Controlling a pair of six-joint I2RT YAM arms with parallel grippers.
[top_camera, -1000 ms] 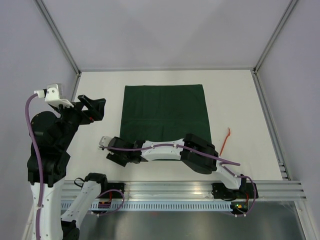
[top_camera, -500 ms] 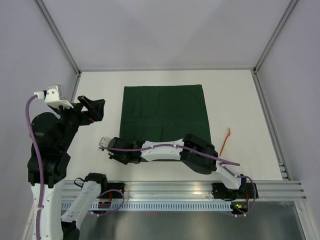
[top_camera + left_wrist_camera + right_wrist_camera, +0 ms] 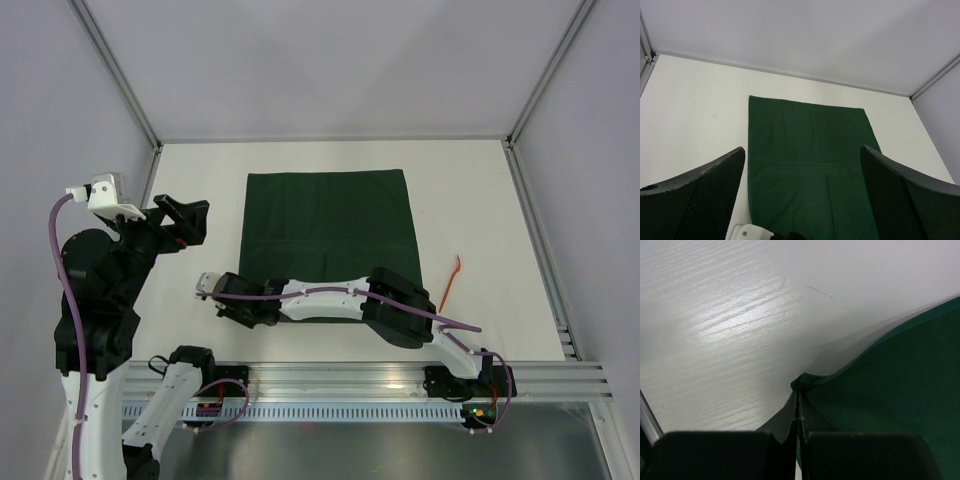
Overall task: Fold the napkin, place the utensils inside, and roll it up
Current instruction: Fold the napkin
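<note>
The dark green napkin (image 3: 330, 230) lies flat in the middle of the white table, its near edge under my right arm. My right gripper (image 3: 243, 306) reaches across to the napkin's near left corner and is shut on it; in the right wrist view the pinched corner (image 3: 805, 380) bunches up at the closed fingertips (image 3: 798, 395). My left gripper (image 3: 185, 222) hovers open to the left of the napkin, holding nothing; its wide-apart fingers (image 3: 700, 195) frame the napkin (image 3: 810, 165). A thin orange-red utensil (image 3: 451, 282) lies on the table right of the napkin.
A metal rail (image 3: 360, 378) runs along the table's near edge. Grey walls with aluminium posts (image 3: 115, 75) close in the back and sides. The right arm's links (image 3: 390, 305) lie across the napkin's near edge.
My right gripper has shut on the napkin's near left corner. The left gripper has barely shifted. The utensil has not moved.
</note>
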